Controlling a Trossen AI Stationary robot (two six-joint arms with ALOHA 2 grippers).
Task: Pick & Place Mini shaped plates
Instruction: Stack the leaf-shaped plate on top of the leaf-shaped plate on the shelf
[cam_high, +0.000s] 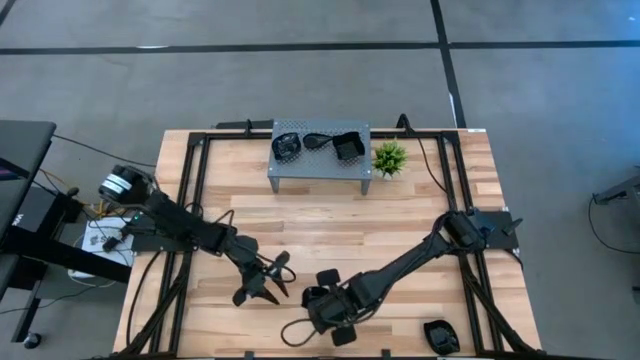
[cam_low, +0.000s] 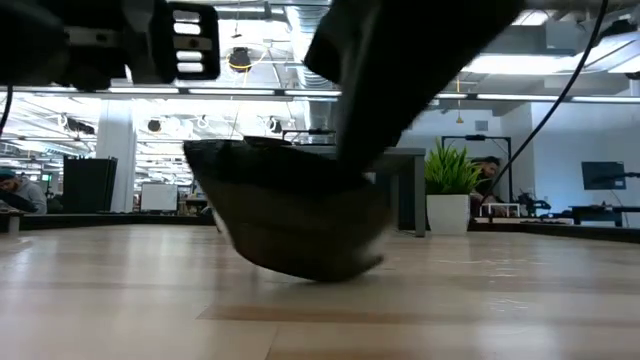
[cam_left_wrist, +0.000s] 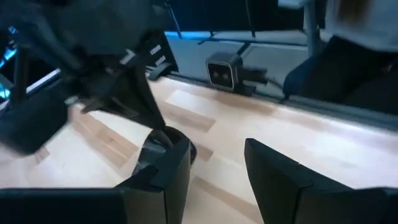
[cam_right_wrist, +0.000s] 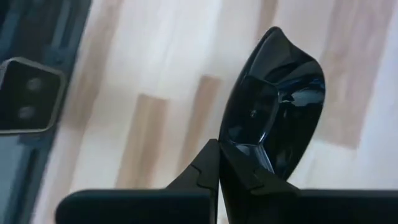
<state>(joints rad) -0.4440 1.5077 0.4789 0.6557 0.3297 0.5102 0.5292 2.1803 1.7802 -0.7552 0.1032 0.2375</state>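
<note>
My right gripper (cam_high: 322, 303) is near the table's front edge, shut on a glossy black mini plate (cam_right_wrist: 273, 106) with a pointed tip. In the low view the plate (cam_low: 295, 220) is tilted low over the wood. My left gripper (cam_high: 268, 282) is open and empty, just left of the right gripper; its fingers (cam_left_wrist: 165, 174) point toward the held plate. Another black plate (cam_high: 440, 335) lies at the near right corner. Three black plates (cam_high: 320, 142) lie on top of the grey perforated stand (cam_high: 318, 172) at the far middle. My right gripper pinches the plate's rim (cam_right_wrist: 239, 152) between its two shut fingers (cam_right_wrist: 205, 171), at the end opposite the pointed tip. The plate stands tilted, its hollow side toward the wrist camera. Its lowest part (cam_low: 320, 272) seems to touch the table top; I cannot tell for sure.
A small green plant (cam_high: 388, 158) stands right of the stand. Black rails (cam_high: 190, 190) run along the table's left and right sides. The low camera (cam_left_wrist: 224, 70) sits at the near edge. Bare wood lies between the stand and the grippers.
</note>
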